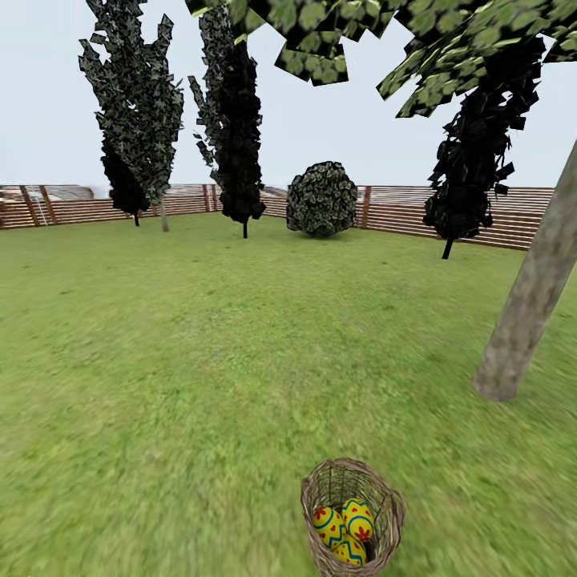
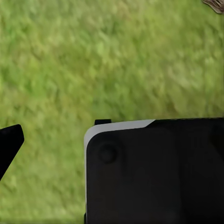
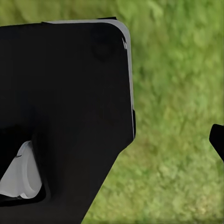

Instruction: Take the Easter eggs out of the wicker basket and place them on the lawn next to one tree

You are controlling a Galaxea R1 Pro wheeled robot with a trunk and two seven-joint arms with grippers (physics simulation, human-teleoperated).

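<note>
In the head view the wicker basket (image 1: 353, 517) sits on the lawn (image 1: 200, 361) at about 5 o'clock, all three Easter eggs (image 1: 346, 529) inside it; the tree (image 1: 529, 296) with the pale trunk rises at 3 o'clock, well apart. Both grippers' fingers are released

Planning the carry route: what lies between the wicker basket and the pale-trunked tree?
In the head view, just bare lawn separates the wicker basket from the tree.
</note>
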